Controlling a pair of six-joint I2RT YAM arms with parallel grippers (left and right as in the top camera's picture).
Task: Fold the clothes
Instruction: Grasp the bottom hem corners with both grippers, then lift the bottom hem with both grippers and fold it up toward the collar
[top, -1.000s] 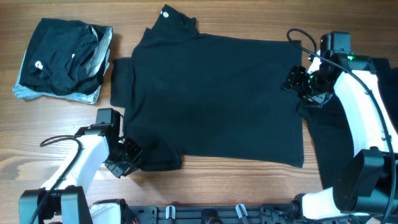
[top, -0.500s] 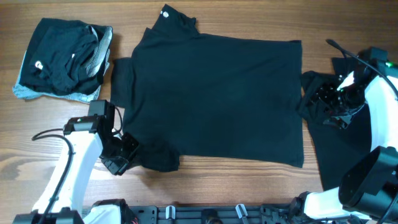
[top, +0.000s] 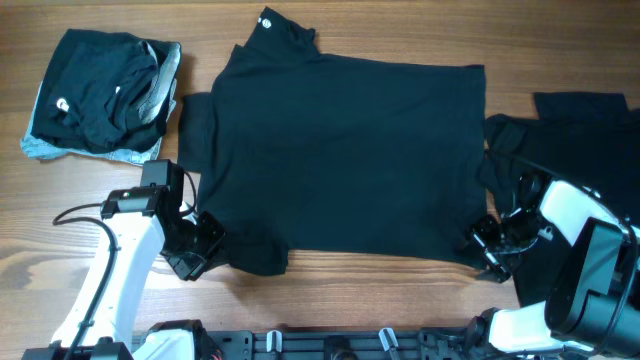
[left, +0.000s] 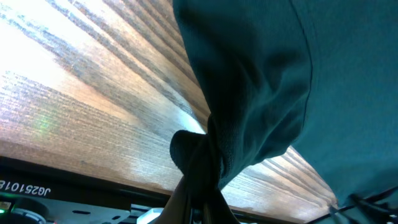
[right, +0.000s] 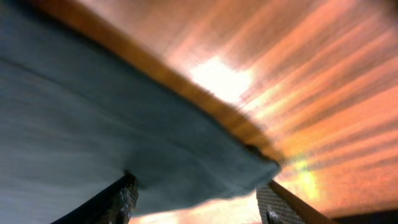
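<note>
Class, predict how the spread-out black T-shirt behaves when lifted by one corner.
Probably floppy: the black T-shirt bunches and creases where the left gripper pinches it. Likely light: it lies thin and flat on the table. It would probably sag, not roll.

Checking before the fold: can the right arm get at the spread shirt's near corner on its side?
Probably yes: the right end effector is open at that corner of the shirt, cloth between its fingers, nothing covering it.

You're at a robot lab bench. It shows in the plain wood-grain surface (top: 400, 30), the white left arm (top: 120, 260) and right arm (top: 570, 205) rising by a black rail (top: 330, 345) along its near edge, a loose cable (top: 80, 215), and a black shirt (top: 340, 150) spread flat near a folded stack (top: 100, 95).
</note>
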